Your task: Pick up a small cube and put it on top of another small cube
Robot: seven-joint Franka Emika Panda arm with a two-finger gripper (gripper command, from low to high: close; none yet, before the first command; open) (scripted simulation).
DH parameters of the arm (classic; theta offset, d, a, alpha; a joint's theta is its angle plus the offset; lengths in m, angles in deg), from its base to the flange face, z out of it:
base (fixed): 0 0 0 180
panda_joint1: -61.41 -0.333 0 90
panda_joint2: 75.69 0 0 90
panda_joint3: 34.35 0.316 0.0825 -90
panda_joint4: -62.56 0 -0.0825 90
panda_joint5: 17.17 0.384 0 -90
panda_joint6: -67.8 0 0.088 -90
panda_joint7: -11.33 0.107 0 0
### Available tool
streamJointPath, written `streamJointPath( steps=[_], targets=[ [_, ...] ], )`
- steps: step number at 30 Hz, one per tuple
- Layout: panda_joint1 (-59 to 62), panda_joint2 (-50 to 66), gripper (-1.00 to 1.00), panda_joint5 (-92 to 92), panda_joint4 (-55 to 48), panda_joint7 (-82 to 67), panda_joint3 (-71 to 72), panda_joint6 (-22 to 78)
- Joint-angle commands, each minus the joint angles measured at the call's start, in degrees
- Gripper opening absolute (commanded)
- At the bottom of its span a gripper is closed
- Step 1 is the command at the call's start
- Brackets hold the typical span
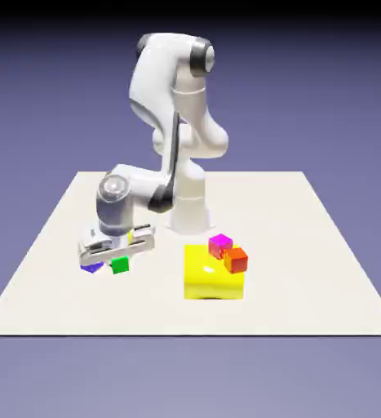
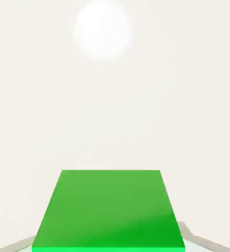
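The small bright green cube [image 1: 120, 264] sits low over the table at the exterior view's left, and my gripper [image 1: 118, 257] comes down from above, shut on it. In the hand view the green cube [image 2: 109, 211] fills the bottom middle, with slivers of the grey fingertips [image 2: 194, 239] showing at its lower corners. The small blue-violet cube [image 1: 91, 266] lies just beside it toward the exterior view's left, partly hidden under the hand. I cannot tell whether the green cube is off the table.
A big yellow block [image 1: 214, 279] stands to the exterior view's right of the hand, with a magenta cube [image 1: 220, 242] and a red-orange cube [image 1: 237, 260] on its top. The robot's base [image 1: 189, 216] rises behind.
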Motion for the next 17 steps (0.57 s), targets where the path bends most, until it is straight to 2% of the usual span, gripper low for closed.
streamJointPath(
  steps=[1, 9, 14, 15, 17],
  targets=[
    [0.54, -0.39, -1.0, 0.52, 0.39, 1.47, -2.09, 0.29],
    [2.42, -3.16, -1.0, 6.47, 3.18, 11.13, -15.05, 2.26],
    [5.61, 5.64, -1.0, 12.03, 6.24, 7.26, -11.56, -8.61],
    [5.61, 5.64, 1.0, 12.03, 6.24, 7.26, -11.56, -8.61],
    [4.88, 3.62, 1.0, 10.76, 5.54, 8.14, -12.35, -6.12]
  ],
)
